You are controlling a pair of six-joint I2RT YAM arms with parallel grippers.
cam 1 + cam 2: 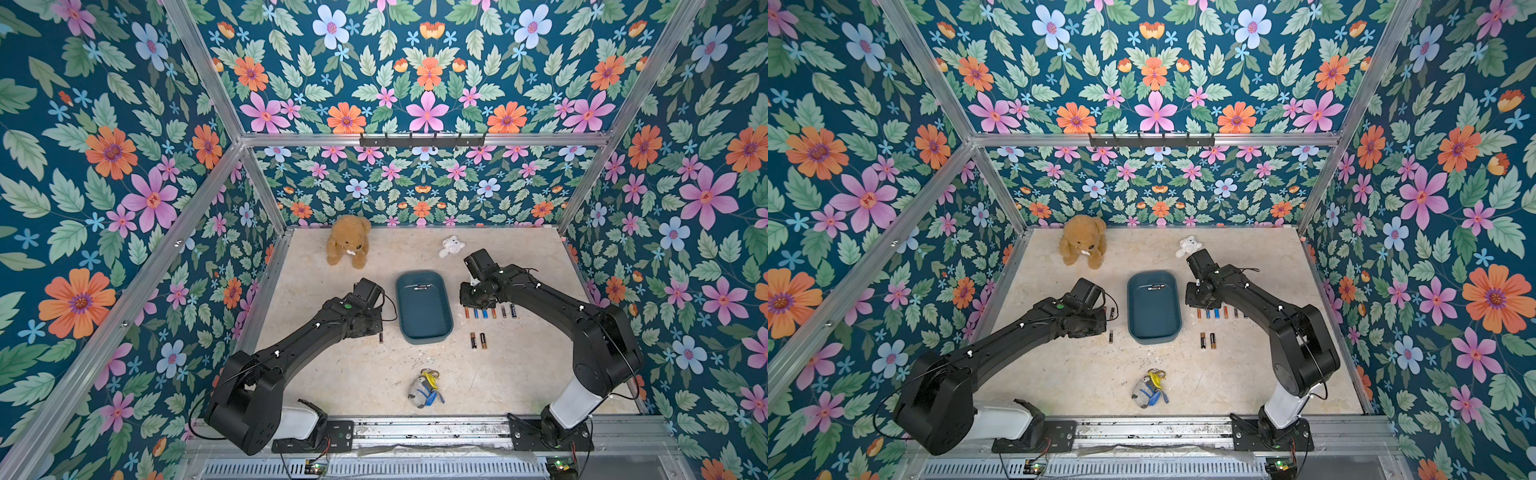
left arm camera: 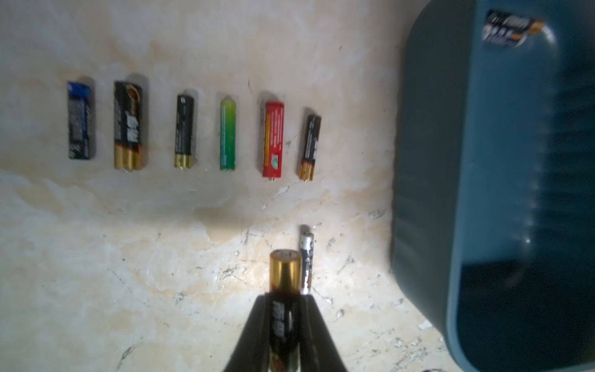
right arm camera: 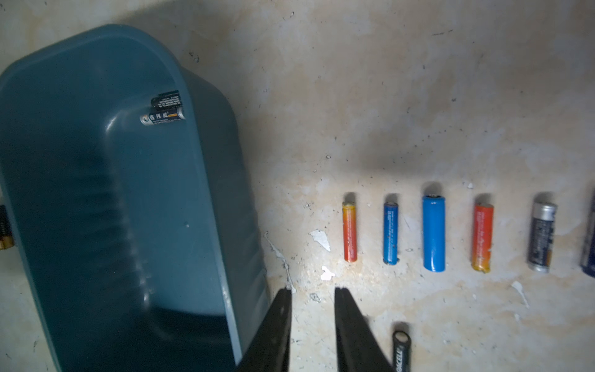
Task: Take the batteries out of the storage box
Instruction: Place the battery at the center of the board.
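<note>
The teal storage box (image 1: 424, 320) (image 1: 1154, 320) lies mid-table, with two dark batteries (image 1: 420, 286) (image 3: 162, 111) against its far wall. My left gripper (image 2: 285, 296) is shut on a black battery with a gold end (image 2: 285, 273), left of the box and above the table. A slim battery (image 2: 306, 261) lies just beside it. Farther off lies a row of several batteries (image 2: 228, 135). My right gripper (image 3: 312, 290) stands open by the box's right wall, with nothing between its fingers. A row of coloured batteries (image 3: 433, 233) (image 1: 488, 312) and a black battery (image 3: 401, 351) lie close by.
A brown teddy bear (image 1: 348, 241) sits at the back left and a small white toy (image 1: 451, 246) at the back right. A grey, blue and yellow toy (image 1: 424, 388) lies near the front. Two more batteries (image 1: 478, 340) lie right of the box. Flowered walls enclose the table.
</note>
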